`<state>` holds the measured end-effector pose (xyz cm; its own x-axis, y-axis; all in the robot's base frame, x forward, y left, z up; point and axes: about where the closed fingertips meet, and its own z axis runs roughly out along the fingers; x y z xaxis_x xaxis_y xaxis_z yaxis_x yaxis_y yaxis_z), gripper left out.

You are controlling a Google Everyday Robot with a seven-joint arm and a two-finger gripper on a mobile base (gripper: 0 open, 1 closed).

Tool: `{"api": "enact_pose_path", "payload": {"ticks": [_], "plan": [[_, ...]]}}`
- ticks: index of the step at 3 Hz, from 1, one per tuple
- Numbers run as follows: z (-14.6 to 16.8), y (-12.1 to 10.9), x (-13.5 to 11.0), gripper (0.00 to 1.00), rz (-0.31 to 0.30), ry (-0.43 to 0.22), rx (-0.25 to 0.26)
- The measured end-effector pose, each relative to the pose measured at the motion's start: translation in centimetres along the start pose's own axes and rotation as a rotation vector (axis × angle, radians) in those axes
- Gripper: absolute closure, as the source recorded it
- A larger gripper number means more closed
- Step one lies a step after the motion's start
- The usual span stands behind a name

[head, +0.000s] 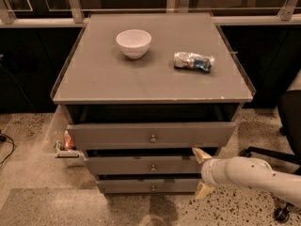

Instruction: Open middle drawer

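Middle drawer [141, 165]: a miss is likely
Gripper [201, 172] at its right end, fingers [202, 155] spread empty, well off the knob [153, 167]; could slip.

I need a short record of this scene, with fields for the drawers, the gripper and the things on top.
middle drawer: slightly open, with a narrow dark gap above its front
top drawer: partly open, with a wider gap
lowest drawer: front visible, gap unclear
gripper: open, at the middle drawer's right end
cabinet top: white bowl, crumpled packet
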<state>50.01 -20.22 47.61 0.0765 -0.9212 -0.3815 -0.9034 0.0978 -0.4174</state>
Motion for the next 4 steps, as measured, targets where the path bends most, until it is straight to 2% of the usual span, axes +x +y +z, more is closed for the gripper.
{"api": "enact_pose_path", "payload": {"ticks": [1, 2, 4], "plan": [[2.0, -1.7, -1.1, 0.0, -0.064, -0.038, 0.046], [3.5, -1.9, -0.7, 0.0, -0.08, -0.05, 0.045], [5.9, -2.1, 1.4, 0.0, -0.052, -0.054, 0.034]]}}
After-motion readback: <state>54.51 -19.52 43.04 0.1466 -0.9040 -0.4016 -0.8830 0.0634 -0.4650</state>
